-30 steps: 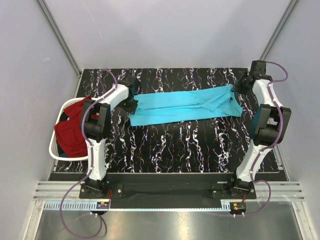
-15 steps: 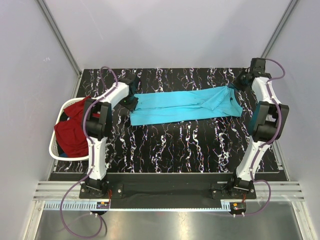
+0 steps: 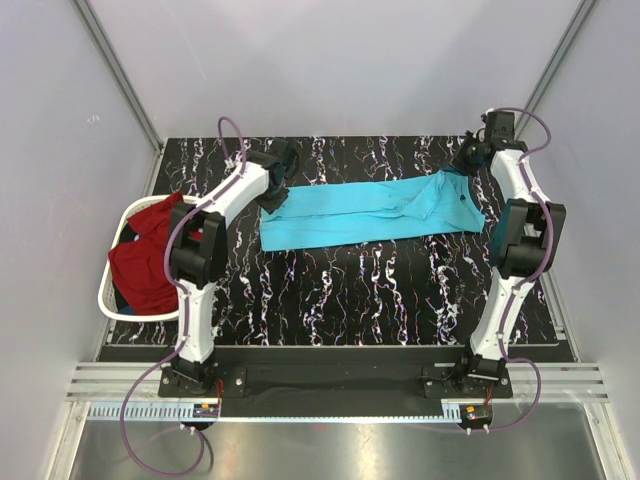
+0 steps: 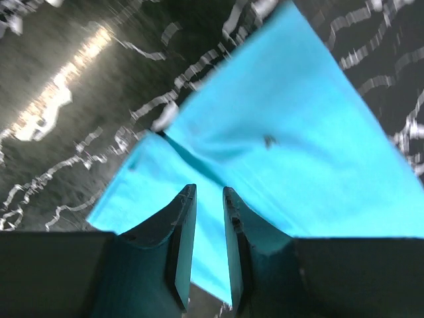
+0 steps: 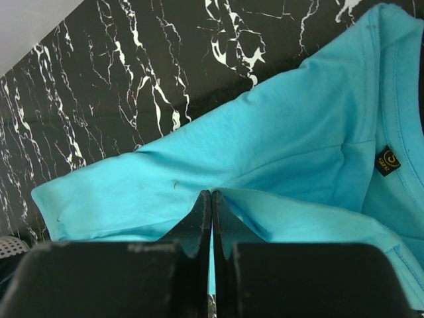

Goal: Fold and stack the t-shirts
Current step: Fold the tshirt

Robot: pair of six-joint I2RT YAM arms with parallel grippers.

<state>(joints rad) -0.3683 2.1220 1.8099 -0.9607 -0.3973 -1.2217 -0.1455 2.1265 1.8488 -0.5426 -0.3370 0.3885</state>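
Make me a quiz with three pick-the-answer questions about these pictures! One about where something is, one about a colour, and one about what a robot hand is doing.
1. Where is the dark red t-shirt?
A. on the floor
B. in the white basket
C. on the wall

2. What colour is the long t-shirt on the table?
A. turquoise-blue
B. yellow
C. white

3. How are the fingers of the right gripper?
A. spread wide
B. bent backwards
C. closed together

Answers:
1 B, because red cloth fills the basket at the table's left edge.
2 A, because the strip lying between the two arms is turquoise-blue.
3 C, because the right wrist view shows the fingertips meeting with no gap.
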